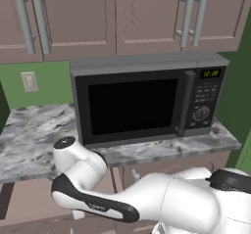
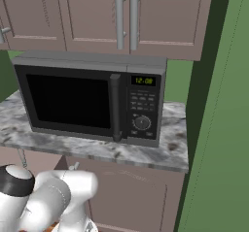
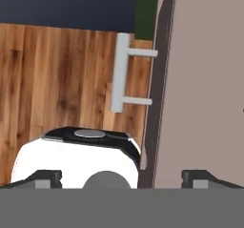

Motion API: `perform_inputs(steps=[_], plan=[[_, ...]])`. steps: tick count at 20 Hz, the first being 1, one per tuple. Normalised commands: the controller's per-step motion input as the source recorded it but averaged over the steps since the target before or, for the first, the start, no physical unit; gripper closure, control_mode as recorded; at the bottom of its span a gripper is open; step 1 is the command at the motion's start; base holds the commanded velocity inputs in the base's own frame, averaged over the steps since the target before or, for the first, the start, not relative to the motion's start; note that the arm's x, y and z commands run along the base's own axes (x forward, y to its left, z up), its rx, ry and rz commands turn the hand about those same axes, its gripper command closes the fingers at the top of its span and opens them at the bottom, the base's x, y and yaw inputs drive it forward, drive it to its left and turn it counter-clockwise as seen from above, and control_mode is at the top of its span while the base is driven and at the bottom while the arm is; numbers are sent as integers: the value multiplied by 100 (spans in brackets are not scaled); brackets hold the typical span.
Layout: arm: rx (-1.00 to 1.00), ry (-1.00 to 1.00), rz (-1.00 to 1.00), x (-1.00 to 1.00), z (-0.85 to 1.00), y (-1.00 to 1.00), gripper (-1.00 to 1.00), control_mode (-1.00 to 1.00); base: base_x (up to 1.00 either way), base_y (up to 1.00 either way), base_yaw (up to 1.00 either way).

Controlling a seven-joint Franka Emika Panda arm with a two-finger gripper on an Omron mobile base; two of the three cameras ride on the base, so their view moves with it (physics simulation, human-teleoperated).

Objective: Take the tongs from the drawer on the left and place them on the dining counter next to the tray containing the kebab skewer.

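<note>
In the hand view my gripper (image 3: 121,178) stands open, its two dark fingertips (image 3: 47,177) wide apart with nothing between them. Just ahead of it is a flat mauve-brown front (image 3: 205,79), seen edge-on, with a short silver bar handle (image 3: 119,72); this looks like the drawer, and it appears open. The handle lies ahead of the fingertips and a little left of the panel, apart from them. The tongs are hidden. The dining counter and the tray are out of view. In the left base view my arm (image 1: 98,203) bends low, down in front of the cabinets under the marble counter (image 1: 34,135).
A black microwave (image 1: 147,101) stands on the marble counter (image 2: 170,153) below wall cabinets with vertical silver handles (image 1: 193,17). A green wall (image 2: 223,129) closes the right side. Wooden floor (image 3: 57,79) shows beneath the hand. Cabinet doors (image 2: 136,197) lie under the counter.
</note>
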Motion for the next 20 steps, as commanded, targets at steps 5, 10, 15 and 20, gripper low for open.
perform_inputs(steps=[5,10,15,20], plan=[[0,20,0,3,-12,0,-100,-100,0,0,0],[0,13,0,4,-22,0,-100,-100,0,0,0],[0,8,0,7,-30,0,-100,-100,0,0,0],[-1,1,0,9,-33,2,-100,-100,0,0,0]])
